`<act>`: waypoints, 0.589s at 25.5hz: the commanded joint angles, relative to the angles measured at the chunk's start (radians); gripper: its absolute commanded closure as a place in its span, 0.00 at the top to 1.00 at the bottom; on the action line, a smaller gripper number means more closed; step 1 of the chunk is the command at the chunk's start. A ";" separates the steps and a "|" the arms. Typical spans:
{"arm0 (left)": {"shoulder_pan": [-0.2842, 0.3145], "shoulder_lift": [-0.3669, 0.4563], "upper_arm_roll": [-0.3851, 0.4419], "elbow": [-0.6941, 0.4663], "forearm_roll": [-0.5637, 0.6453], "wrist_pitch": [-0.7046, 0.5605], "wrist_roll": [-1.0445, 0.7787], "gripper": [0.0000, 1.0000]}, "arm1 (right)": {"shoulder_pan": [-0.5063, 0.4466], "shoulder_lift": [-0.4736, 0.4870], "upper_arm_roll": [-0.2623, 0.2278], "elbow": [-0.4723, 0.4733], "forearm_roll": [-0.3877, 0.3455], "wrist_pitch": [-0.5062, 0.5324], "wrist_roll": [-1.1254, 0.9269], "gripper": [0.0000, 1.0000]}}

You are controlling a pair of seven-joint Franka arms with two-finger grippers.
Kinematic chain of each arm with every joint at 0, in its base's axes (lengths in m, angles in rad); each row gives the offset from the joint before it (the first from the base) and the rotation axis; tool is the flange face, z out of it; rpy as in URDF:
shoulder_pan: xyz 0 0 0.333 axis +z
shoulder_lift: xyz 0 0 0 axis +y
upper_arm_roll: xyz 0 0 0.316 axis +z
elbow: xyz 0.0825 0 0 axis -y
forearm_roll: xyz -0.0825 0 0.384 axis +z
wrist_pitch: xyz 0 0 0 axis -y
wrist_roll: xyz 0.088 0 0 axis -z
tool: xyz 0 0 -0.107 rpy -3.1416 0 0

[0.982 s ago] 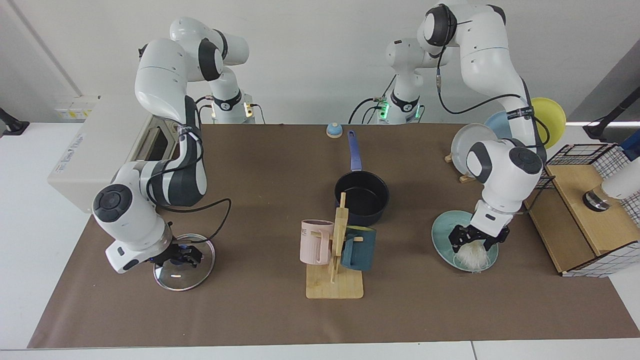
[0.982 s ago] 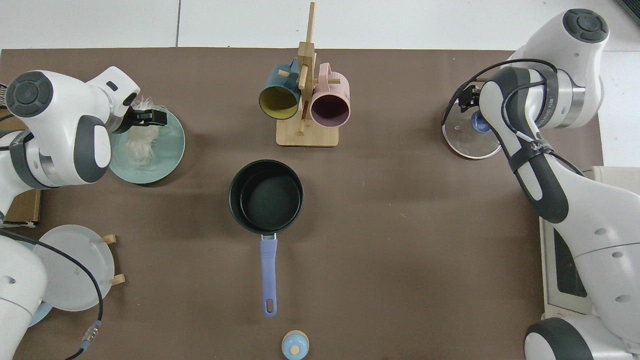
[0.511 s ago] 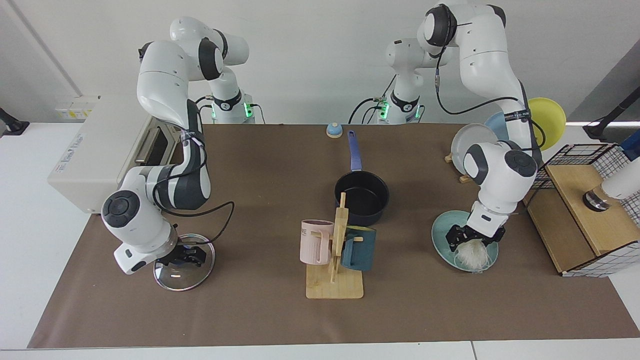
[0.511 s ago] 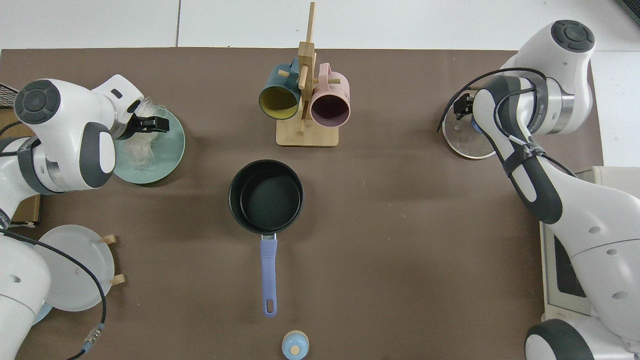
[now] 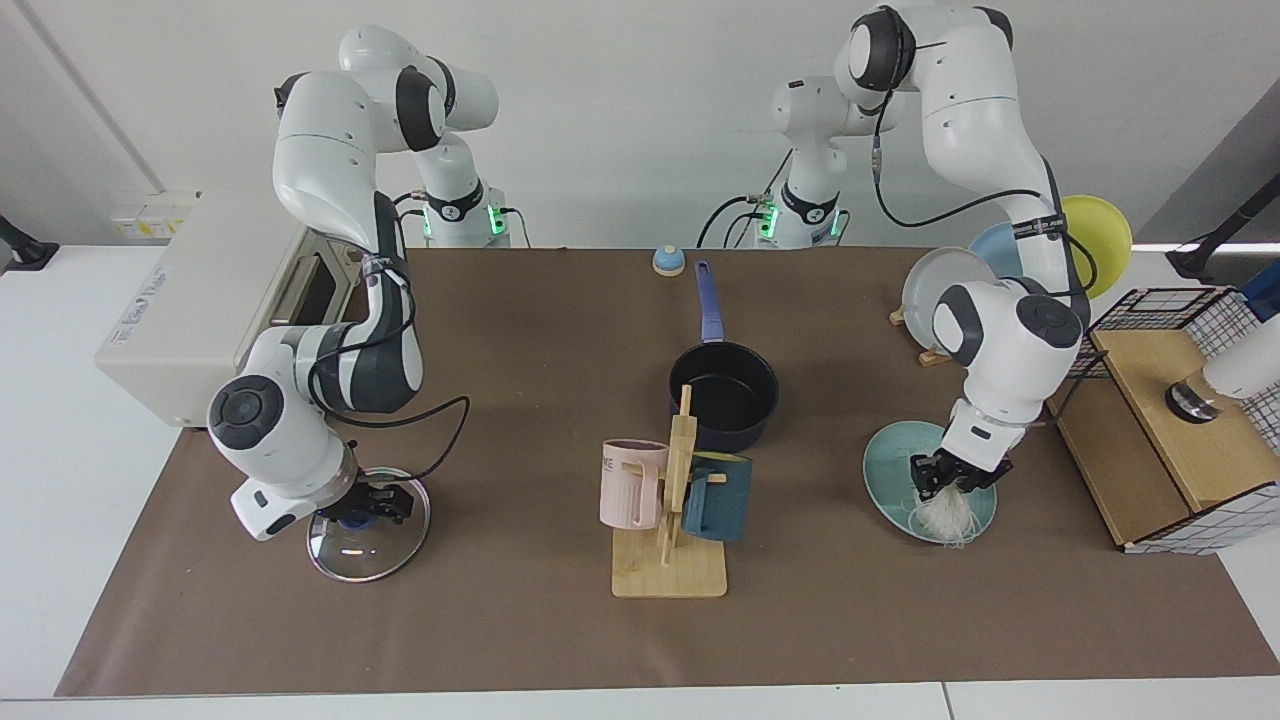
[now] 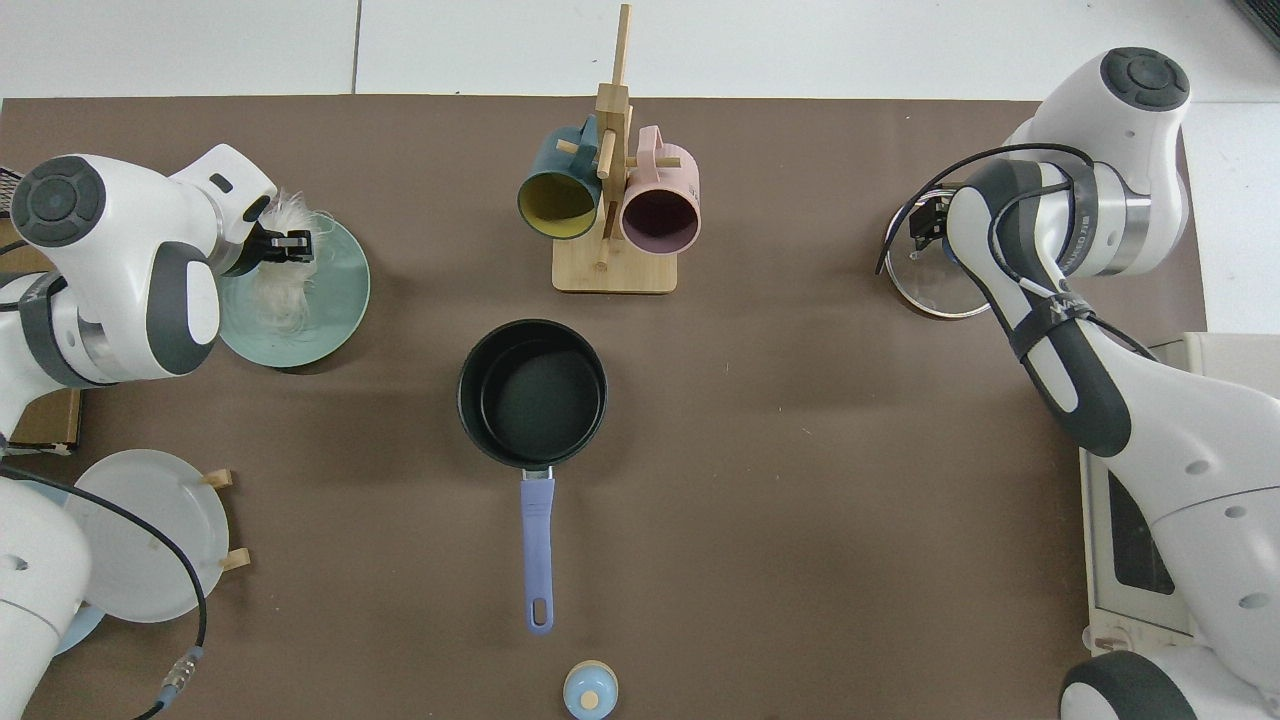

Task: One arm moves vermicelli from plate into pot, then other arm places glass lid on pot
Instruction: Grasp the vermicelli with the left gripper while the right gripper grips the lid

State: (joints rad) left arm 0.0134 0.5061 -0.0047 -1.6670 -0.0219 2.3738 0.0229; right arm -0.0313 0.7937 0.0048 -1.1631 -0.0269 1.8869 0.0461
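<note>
Vermicelli [image 5: 944,516] rests on plate [image 5: 885,472]; pot [image 5: 724,393] holds nothing.

No legible txt or labels on anything

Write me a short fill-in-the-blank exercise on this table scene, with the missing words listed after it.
1. The left tool pinches the fluffy white vermicelli tangle over the round teal ____.
2. The right tool sits at the blue knob of the round clear glass ____.
3. The dark navy pot with the long blue handle is ____ inside.
4. The pink mug hangs on a ____ stand.

Missing words: plate; lid; empty; wooden
</note>
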 commanded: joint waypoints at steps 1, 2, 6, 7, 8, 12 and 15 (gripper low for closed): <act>-0.003 -0.057 -0.001 0.067 0.002 -0.154 -0.011 0.00 | -0.007 -0.047 0.009 -0.066 -0.022 0.023 -0.015 0.99; -0.004 -0.076 -0.003 0.079 -0.003 -0.195 -0.014 0.00 | -0.007 -0.048 0.009 -0.070 -0.022 0.023 -0.015 0.99; -0.007 -0.144 -0.018 0.104 -0.003 -0.382 -0.064 0.00 | -0.007 -0.050 0.009 -0.073 -0.024 0.024 -0.015 0.99; -0.009 -0.162 -0.026 0.110 -0.006 -0.416 -0.076 0.00 | -0.007 -0.050 0.009 -0.073 -0.022 0.024 -0.015 0.99; -0.010 -0.185 -0.035 0.115 -0.012 -0.447 -0.096 0.00 | -0.007 -0.050 0.009 -0.075 -0.022 0.024 -0.015 0.99; -0.016 -0.282 -0.090 0.099 -0.041 -0.534 -0.191 0.00 | -0.007 -0.050 0.009 -0.075 -0.027 0.026 -0.015 0.98; -0.027 -0.313 -0.156 0.093 -0.044 -0.588 -0.294 0.00 | -0.006 -0.050 0.009 -0.075 -0.074 0.041 -0.020 0.45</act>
State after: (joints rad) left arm 0.0053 0.2612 -0.0965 -1.5434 -0.0471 1.8559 -0.1464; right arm -0.0313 0.7794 0.0048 -1.1861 -0.0442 1.8874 0.0450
